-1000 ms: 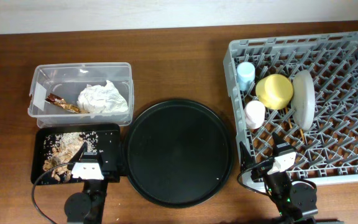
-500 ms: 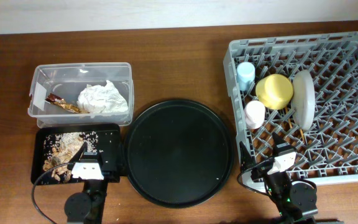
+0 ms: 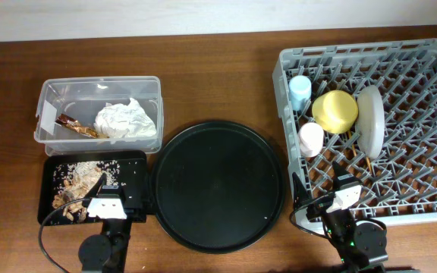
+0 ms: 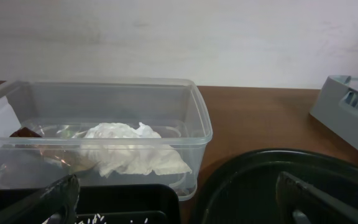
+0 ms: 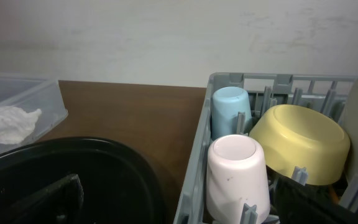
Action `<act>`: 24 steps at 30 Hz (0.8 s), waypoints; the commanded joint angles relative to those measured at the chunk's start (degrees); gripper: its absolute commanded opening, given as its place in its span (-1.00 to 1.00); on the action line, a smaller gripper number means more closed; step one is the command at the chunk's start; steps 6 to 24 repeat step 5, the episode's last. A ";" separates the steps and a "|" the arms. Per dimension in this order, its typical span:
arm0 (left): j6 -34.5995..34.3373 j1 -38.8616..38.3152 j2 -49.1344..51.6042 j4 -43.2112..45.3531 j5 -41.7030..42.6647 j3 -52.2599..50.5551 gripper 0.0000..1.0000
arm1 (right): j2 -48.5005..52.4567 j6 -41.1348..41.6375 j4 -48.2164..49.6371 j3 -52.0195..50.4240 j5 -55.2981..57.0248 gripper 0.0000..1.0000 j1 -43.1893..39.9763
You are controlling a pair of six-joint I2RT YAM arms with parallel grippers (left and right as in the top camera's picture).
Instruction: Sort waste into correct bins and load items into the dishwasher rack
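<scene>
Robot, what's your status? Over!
Left gripper, right gripper open, empty. Napkin, wrapper in clear tub; food scraps in black tray. Blue cup, pink cup, yellow bowl, plate in dishwasher rack. Nothing in the way.

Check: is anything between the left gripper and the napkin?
Yes. The napkin lies inside the clear tub, so the tub's near wall stands between it and the open left gripper. From above, the shallow black tray with food scraps also lies between.

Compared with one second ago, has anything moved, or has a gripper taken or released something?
Nothing visibly changed. The left gripper and right gripper stay open and empty; the crumpled white paper napkin stays in the clear rectangular plastic tub, the yellow bowl in the large grey plastic rack.
</scene>
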 commanded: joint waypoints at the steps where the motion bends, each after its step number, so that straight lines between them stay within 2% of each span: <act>1: 0.87 -0.22 -0.59 -0.22 -0.79 -0.31 0.98 | -0.55 0.46 -0.26 -0.28 -0.33 0.98 -0.46; 24: 0.87 -0.22 -0.59 -0.22 -0.79 -0.31 0.98 | -0.55 0.46 -0.26 -0.28 -0.33 0.97 -0.46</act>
